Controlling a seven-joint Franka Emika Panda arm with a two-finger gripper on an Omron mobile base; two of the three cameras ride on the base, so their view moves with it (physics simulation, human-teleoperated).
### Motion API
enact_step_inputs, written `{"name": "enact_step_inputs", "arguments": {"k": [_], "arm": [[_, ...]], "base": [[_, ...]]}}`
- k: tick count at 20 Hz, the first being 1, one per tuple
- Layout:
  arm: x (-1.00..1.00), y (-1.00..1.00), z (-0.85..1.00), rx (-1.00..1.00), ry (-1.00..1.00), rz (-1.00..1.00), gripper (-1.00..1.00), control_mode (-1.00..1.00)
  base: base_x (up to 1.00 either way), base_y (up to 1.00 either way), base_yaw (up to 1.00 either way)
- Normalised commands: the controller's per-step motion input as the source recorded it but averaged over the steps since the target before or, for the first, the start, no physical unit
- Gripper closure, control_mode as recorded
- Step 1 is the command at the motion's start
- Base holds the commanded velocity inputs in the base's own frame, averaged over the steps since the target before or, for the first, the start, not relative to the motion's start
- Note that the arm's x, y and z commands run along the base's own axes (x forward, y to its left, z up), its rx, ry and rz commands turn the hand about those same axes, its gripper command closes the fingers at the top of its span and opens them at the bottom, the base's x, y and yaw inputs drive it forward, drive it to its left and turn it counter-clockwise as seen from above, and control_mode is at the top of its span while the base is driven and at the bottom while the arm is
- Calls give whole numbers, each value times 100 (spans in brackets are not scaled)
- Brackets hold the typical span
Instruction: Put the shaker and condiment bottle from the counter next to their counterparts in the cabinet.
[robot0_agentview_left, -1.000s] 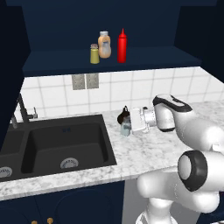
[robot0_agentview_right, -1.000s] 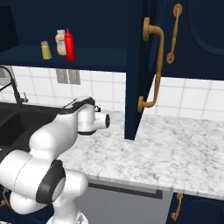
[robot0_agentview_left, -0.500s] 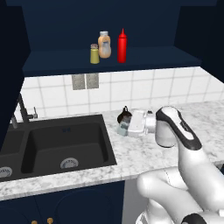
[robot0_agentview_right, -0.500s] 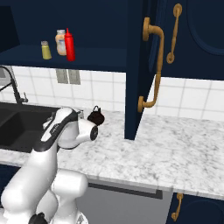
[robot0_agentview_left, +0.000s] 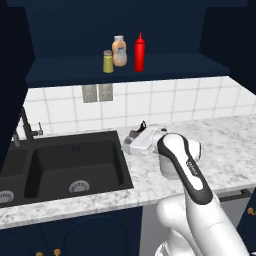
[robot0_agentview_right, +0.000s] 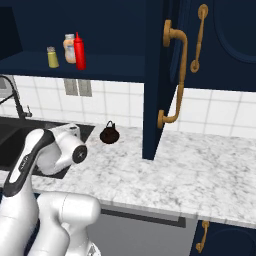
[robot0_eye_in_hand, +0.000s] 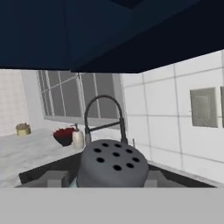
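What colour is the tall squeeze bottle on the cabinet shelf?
Red: the condiment bottle shows best in the left base view.

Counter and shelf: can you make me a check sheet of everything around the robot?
Surface: marble counter with black sink set in it.
Job's things: shaker in the tool, low over the counter beside the sink; red bottle on the cabinet shelf beside the peach bottle and yellow-green shaker.
Clutter: small dark pot on the counter.
Grippers: tool shut on the shaker.
Cables: nothing seen.
Surroundings: tiled wall, open door with brass handle.
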Motion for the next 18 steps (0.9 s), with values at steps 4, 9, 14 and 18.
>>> {"name": "enact_step_inputs", "arguments": {"k": [4, 9, 14, 18], "arm": [[8, 34, 21, 1, 1, -7, 100, -100], [31, 74, 57, -4, 9, -19, 100, -100], [22, 84, 61, -39, 25, -24, 100, -100], [14, 63, 52, -43, 26, -21, 100, -100]], "base": [[0, 0, 0], [0, 0, 0], [0, 0, 0], [0, 0, 0]]}}
